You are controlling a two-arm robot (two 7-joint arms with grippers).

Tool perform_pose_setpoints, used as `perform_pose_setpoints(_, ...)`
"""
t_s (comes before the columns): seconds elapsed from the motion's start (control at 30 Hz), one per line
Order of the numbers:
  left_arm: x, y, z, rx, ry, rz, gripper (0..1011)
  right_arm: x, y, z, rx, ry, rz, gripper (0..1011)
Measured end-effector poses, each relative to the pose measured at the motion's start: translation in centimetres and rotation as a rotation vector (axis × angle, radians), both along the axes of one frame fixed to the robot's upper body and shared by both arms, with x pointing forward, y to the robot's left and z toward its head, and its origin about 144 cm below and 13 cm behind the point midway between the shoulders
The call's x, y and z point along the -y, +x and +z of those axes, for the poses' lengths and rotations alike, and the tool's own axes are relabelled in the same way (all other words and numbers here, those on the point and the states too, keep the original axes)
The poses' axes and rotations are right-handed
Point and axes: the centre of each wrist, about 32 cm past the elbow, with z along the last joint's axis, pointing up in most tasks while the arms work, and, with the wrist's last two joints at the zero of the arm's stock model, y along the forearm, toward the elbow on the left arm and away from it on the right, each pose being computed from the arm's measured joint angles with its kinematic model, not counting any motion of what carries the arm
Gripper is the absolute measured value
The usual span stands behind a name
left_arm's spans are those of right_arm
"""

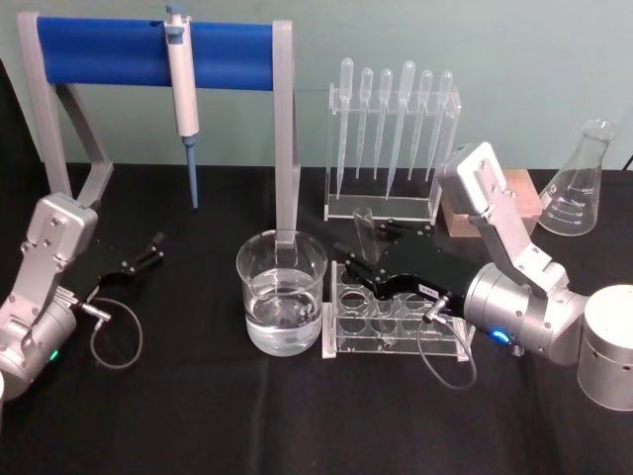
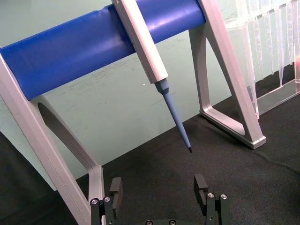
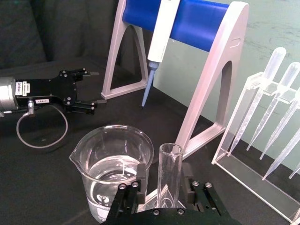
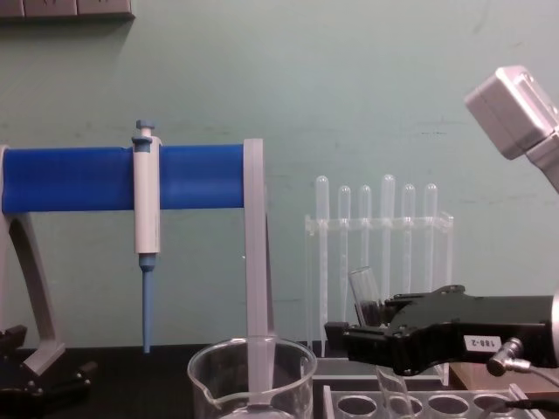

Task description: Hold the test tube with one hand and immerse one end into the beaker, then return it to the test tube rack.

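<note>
Test tube (image 3: pixel 169 168) tilted over the test tube rack (image 1: pixel 391 322), between the right pincer's closing fingers, beaker (image 1: pixel 282 292) holding water just beside the rack, left pincer (image 2: pixel 158 187) released, low over the counter (image 1: pixel 198 416), well apart.

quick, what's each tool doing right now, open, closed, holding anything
left tool: open, holding nothing
right tool: closing on the test tube, not holding it yet
</note>
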Motion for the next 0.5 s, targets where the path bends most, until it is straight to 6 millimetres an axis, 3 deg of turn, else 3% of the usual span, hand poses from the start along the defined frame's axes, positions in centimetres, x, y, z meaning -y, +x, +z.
perform_pose_setpoints(0.27,0.0,0.0,0.0,0.000,0.000,0.000,1000,0.3,-0.4,0.2,0.000,0.020,-0.011,239)
perform_pose_setpoints(0.5,0.0,0.0,0.0,0.000,0.000,0.000,1000,1.0,-1.2,0.9,0.016,0.086,-0.023,226)
